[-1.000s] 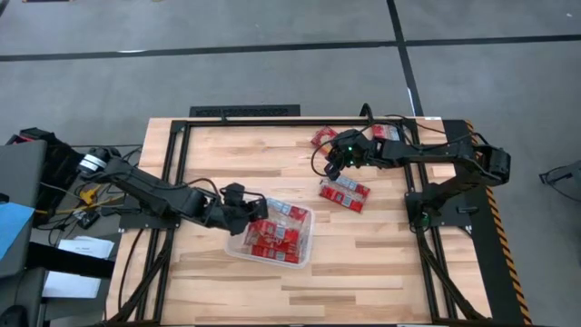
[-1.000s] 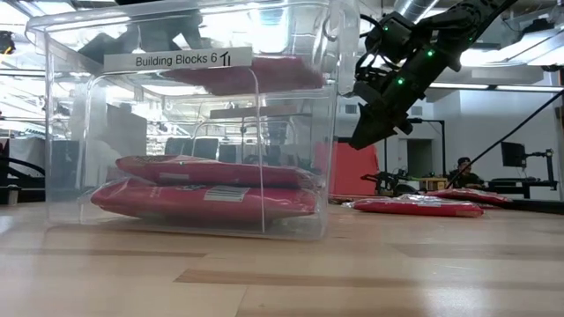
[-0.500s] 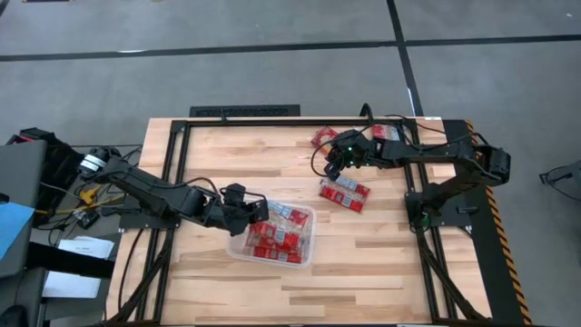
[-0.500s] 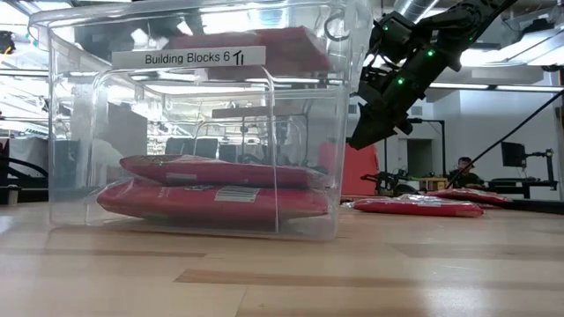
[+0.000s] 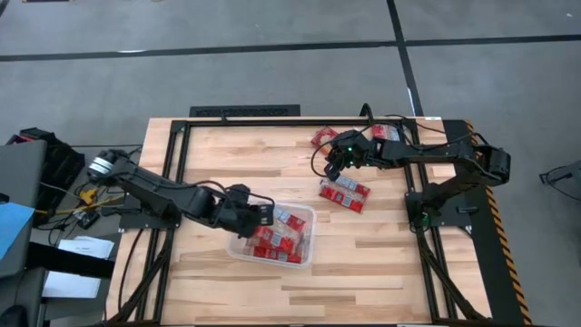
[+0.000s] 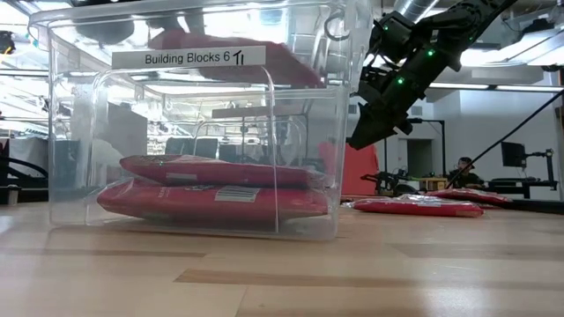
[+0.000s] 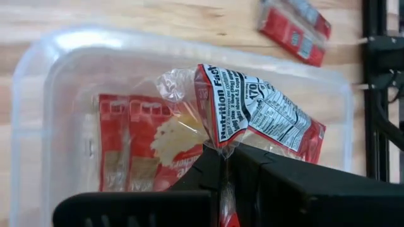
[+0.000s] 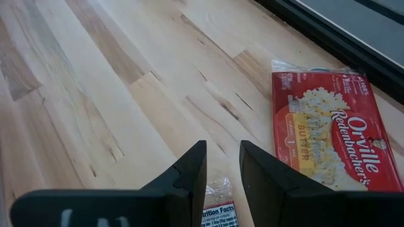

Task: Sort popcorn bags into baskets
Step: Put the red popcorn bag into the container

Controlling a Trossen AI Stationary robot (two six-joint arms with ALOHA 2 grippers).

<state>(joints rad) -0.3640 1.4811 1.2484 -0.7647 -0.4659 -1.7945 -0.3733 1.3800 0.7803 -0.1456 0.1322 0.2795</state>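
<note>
Red and white, a popcorn bag with a "Nutrition Facts" panel is being pinched by its clear wrapper edge between the closed fingers of the left gripper, hanging just above the clear plastic tub. Inside that tub more red packets are lying flat, stacked in layers in the low view, where a white label on the tub wall is reading "Building Blocks 6". From above, the left gripper is sitting at the tub's left rim, with the tub resting near the middle of the wooden table. Farther right, a single packet is lying on the table, with others near the back edge. The right gripper is hovering just above and beside that packet, its fingers standing narrowly apart and holding nothing. Under it the right wrist view is showing a packet printed "Orville Redenbacher's" and "Butter" lying flat on the wood, and the corner of another reading "Nutrition Facts" peeking out between the fingers.
</note>
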